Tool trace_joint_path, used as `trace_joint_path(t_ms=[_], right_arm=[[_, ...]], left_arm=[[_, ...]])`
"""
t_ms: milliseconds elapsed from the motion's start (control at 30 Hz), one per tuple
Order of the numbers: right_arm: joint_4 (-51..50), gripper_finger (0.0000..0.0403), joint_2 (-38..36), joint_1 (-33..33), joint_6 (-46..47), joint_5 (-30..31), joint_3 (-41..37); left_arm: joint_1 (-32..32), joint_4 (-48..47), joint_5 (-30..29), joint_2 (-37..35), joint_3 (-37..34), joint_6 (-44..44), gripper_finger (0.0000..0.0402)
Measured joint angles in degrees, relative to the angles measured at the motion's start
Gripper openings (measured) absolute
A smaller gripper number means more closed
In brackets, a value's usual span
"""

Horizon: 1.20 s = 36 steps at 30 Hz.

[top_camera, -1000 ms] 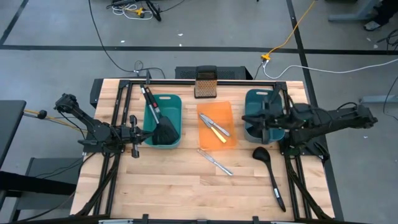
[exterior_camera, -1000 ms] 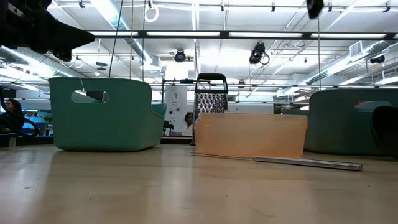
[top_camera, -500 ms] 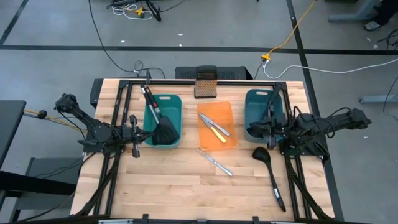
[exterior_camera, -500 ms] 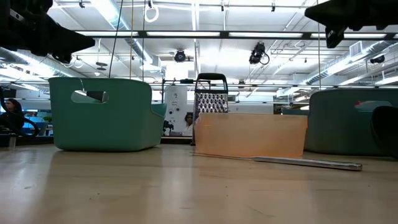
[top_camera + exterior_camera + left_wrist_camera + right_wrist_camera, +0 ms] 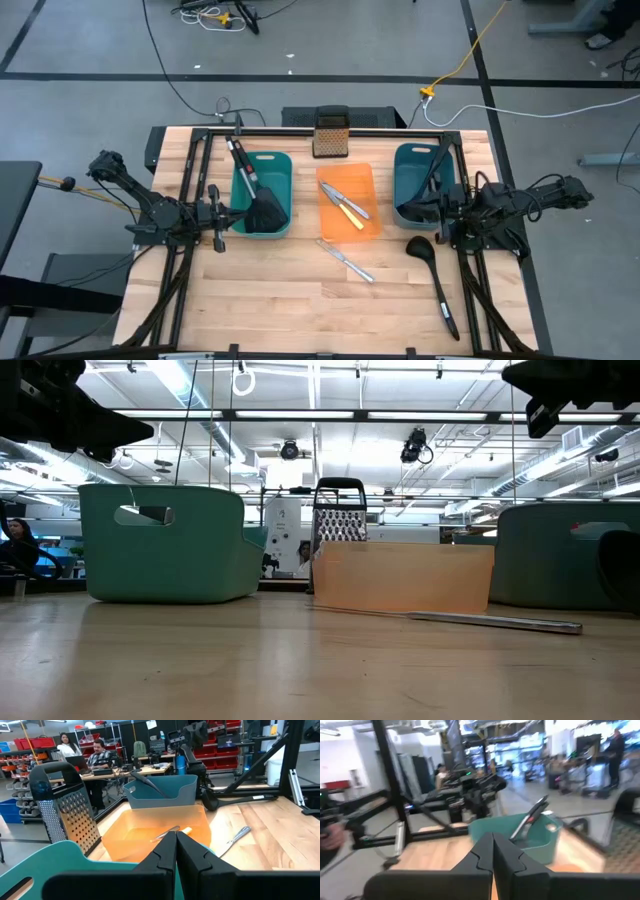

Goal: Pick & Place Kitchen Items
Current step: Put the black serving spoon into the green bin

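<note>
We judge the job mostly done. A ladle [image 5: 436, 278] and a knife [image 5: 347, 260] lie loose on the table, just before our clenched, empty right pincer [image 5: 432, 213]; our left pincer [image 5: 222, 217], also clenched, waits beside the spatulas [image 5: 262, 207].

Taking the orange tray [image 5: 347, 200] as landmark: bare wood lies open in front of it, crossed only by a silver table knife [image 5: 346, 259] just off its front edge; to its left a teal bin [image 5: 263, 193] blocks the way, spatulas [image 5: 255, 196] jutting above its rim; to its right stands a second teal bin [image 5: 418, 180], a black ladle [image 5: 435, 279] on the boards before it; the box grater [image 5: 330, 133] rises upright behind the tray
</note>
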Motion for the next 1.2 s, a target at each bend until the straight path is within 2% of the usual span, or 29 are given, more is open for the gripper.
trace_joint_path(t_ms=[133,300,533,667,833,1067,1200], right_arm=[[-11.47,0.0002,5.83,1.39,7.18,1.81,6.60],[-30.06,0.0002,21.19,4.80,19.14,1.54,21.40],[-62.31,0.0010,44.20,10.78,40.32,-6.20,41.95],[-76.61,0.0027,53.34,13.85,51.91,-12.44,48.54],[-78.00,0.0093,57.94,17.12,58.88,-19.43,49.11],[-76.81,0.0231,59.62,21.14,71.29,-20.64,48.68],[-74.36,0.0274,59.62,24.02,77.39,-20.74,45.02]], left_arm=[[0.00,0.00,-0.04,0.00,0.00,0.09,0.0016],[0.00,0.00,-0.07,0.00,0.00,0.75,0.0016],[0.00,0.02,-0.07,0.00,0.00,0.72,0.0016],[0.00,0.02,-0.04,0.00,0.00,0.64,0.0016],[0.00,0.02,0.66,0.02,0.00,0.00,0.0016],[0.00,0.02,0.81,0.02,0.00,-0.26,0.0016],[0.00,0.00,0.83,0.02,0.00,-0.28,0.0016]])
